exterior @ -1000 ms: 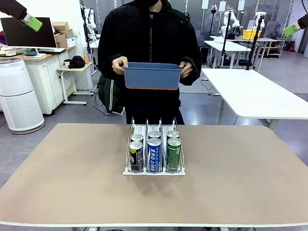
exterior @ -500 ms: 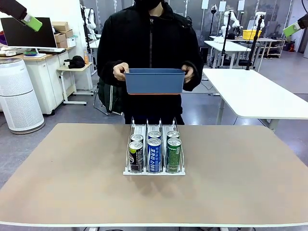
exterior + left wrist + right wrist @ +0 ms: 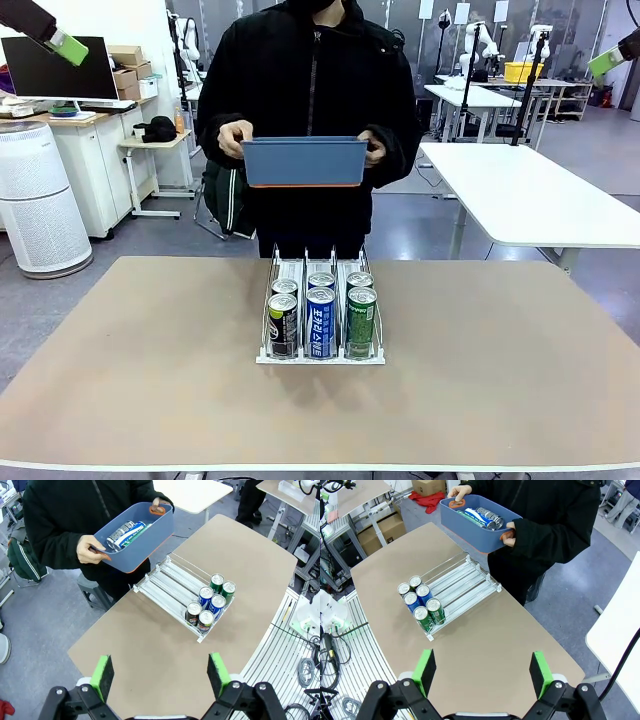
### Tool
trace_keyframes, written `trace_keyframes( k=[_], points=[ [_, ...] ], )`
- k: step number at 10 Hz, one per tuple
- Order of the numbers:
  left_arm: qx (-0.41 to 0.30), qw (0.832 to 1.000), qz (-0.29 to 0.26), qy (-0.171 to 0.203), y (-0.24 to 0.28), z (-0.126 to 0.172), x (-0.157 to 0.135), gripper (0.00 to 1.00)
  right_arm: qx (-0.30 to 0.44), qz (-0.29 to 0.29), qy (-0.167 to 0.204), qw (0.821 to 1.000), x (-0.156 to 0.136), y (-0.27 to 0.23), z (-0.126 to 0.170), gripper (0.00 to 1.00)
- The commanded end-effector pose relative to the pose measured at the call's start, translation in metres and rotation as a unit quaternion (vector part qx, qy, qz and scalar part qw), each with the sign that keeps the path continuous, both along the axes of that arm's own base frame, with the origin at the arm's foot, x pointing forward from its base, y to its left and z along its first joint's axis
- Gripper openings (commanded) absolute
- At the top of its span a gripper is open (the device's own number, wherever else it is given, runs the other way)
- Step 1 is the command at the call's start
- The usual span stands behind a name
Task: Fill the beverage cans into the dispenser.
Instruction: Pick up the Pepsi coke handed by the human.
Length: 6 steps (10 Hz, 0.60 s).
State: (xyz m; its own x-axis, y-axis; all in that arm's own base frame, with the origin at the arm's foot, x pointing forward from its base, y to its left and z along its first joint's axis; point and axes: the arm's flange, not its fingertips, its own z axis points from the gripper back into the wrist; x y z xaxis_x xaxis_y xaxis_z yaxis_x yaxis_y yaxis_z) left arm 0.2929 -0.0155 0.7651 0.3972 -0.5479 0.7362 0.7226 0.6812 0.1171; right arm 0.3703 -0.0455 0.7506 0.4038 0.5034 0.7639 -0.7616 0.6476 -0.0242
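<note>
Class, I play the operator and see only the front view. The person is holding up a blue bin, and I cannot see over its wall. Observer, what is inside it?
Observer: Several cans lie on their sides in the bin.
Operator: Is there room left on the table?
Observer: Yes. Behind the six standing cans, the three lanes of the rack are bare.
Operator: Are the arms ready?
Observer: The left gripper and the right gripper are wide open, holding nothing.
</note>
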Motion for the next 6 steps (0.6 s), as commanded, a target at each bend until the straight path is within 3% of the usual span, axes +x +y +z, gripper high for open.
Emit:
trace_keyframes(
  k=[1, 6],
  points=[
    [-0.001, 1.000, 0.000, 0.002, 0.0006, -0.0025, 0.0010, 1.00, 0.003, 0.001, 0.004, 1.000, 0.0001, 0.0016, 0.0008, 1.00],
    [-0.001, 1.000, 0.000, 0.002, 0.0006, -0.0025, 0.0010, 1.00, 0.003, 0.001, 0.004, 1.000, 0.0001, 0.0016, 0.0008, 1.00]
  ],
)
